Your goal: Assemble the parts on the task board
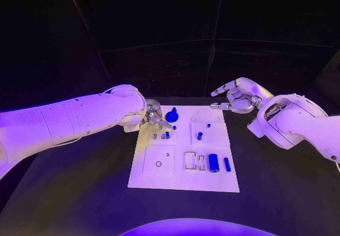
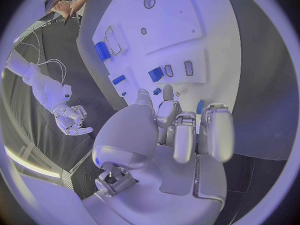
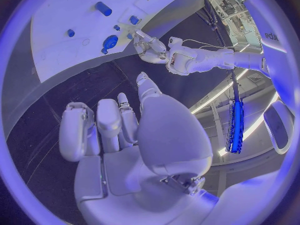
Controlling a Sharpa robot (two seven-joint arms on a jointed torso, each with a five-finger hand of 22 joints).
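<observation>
Left robot hand [image 1: 152,118]: over the task board's far left corner, fingers curled together, holding nothing visible.
Right robot hand [image 1: 237,96]: fingers spread, empty, above the counter [image 1: 283,187] beyond the board.
Task board [image 1: 184,179]: mid-counter.
Blue parts [image 1: 213,162]: on it.

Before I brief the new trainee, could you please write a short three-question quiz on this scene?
1. True or false: the right hand holds a blue part.
2. Which hand is at the task board's far-left corner, beside the round blue part? A) left B) right
3. Fill in: the large blue cylinder lies near the board's ____ edge (near or far, from the robot).

Key
1. False: its fingers are apart, holding nothing, beyond the board's far edge.
2. A, the left hand.
3. Near.
</observation>
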